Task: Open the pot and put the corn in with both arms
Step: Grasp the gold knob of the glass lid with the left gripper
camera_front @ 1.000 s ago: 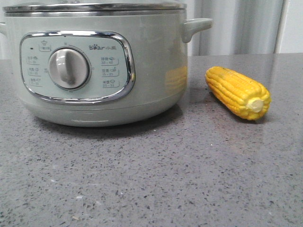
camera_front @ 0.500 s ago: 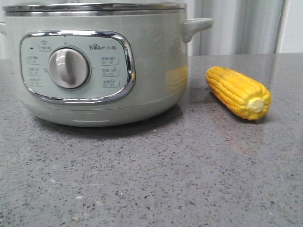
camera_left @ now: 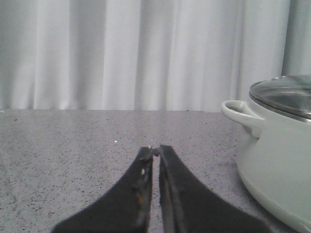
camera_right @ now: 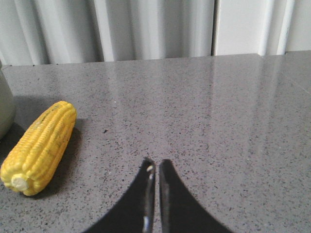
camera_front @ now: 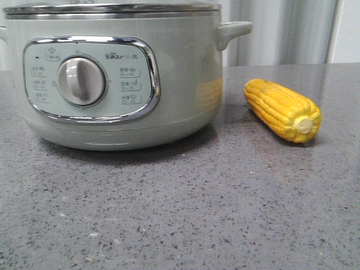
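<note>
The pale-green pot stands at the left of the front view, its dial facing the camera and its glass lid on top. It also shows in the left wrist view, with the lid on it. The yellow corn lies on the grey table to the pot's right; it shows in the right wrist view too. My left gripper is shut and empty, low over the table beside the pot's handle. My right gripper is shut and empty, beside the corn and apart from it.
The speckled grey table stretches toward the camera in front of the pot and the corn. Pale curtains hang behind the table's far edge. Neither arm shows in the front view.
</note>
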Controlling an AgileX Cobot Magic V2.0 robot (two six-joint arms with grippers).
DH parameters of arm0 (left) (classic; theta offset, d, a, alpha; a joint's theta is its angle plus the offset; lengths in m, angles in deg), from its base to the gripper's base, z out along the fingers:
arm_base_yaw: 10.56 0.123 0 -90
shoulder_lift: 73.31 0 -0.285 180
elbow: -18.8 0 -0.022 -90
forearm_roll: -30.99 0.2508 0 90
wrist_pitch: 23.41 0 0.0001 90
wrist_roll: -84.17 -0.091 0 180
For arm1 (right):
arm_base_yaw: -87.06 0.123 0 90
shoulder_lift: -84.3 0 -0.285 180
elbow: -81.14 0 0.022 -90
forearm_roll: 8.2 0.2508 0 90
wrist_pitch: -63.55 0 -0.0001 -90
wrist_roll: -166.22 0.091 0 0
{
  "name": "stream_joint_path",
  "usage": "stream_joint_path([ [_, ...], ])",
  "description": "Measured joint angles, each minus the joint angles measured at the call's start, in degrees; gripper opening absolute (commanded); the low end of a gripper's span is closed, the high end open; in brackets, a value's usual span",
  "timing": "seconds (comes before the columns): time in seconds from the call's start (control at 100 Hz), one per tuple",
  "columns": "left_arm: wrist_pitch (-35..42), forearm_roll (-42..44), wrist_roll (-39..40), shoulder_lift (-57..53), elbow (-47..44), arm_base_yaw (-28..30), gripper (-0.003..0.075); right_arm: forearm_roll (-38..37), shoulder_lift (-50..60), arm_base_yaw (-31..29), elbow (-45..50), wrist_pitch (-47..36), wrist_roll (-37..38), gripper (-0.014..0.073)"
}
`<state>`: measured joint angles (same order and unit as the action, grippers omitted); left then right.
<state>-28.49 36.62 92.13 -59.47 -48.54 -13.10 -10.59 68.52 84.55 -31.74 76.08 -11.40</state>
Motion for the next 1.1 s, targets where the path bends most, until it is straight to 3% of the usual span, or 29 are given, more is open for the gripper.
stream_joint_path([
  [0.36, 2.01, 0.00, 0.00, 13.93, 9.03, 0.00, -0.0003, 2.95, -13.53, 0.00, -11.07, 8.01, 0.00, -0.0066],
  [0.43, 4.27, 0.00, 0.00, 16.26, 9.16, 0.00, 0.0072, 3.66, -15.23, 0.00, -11.59, 8.01, 0.00, -0.0066],
  [0.6, 12.42, 0.00, 0.00, 21.21, 9.16, 0.00, 0.0381, 4.01, -17.63, 0.00, -11.73, 8.01, 0.00, -0.0066],
  [0.67, 16.02, 0.14, 0.00, 23.21, 9.16, 0.00, 0.0450, 4.01, -17.87, 0.00, -11.73, 8.01, 0.00, -0.0066],
  [0.84, 20.39, 1.21, 2.36, 27.68, 9.79, -2.33, 0.0461, 4.01, -18.14, 0.00, -11.73, 8.01, 0.00, -0.0066],
  [1.1, 21.13, 3.59, 3.50, 35.05, 14.57, -14.54, 0.0461, 4.01, -18.14, 0.00, -11.73, 8.01, 0.00, -0.0066],
])
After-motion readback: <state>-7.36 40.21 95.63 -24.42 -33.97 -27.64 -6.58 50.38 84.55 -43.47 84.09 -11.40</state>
